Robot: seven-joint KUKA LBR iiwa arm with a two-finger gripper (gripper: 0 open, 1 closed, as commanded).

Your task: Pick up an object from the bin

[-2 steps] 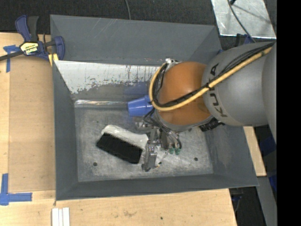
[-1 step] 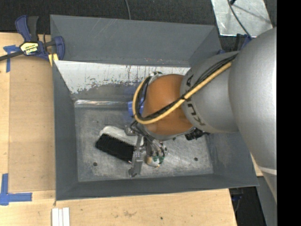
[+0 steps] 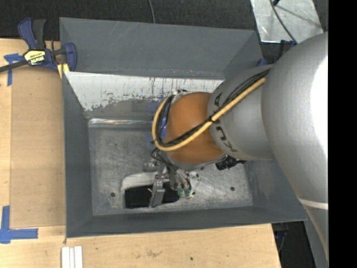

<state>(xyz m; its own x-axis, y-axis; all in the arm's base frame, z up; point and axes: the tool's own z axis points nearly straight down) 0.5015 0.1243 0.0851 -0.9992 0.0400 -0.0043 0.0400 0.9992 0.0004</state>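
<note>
A flat rectangular thing [image 3: 135, 193], black with a white upper edge, lies on the bin floor near the front wall, left of centre. My gripper [image 3: 163, 187] is low in the bin, under the orange cover, and its tip is over the middle of that black and white thing. Whether it grips the thing is hidden. A small green and white piece [image 3: 187, 191] sits just right of the gripper.
The arm and its orange cover with a yellow cable hang over the middle and right of the bin. The bin floor to the left of the black thing is bare scuffed metal, and the front wall runs close below it.
</note>
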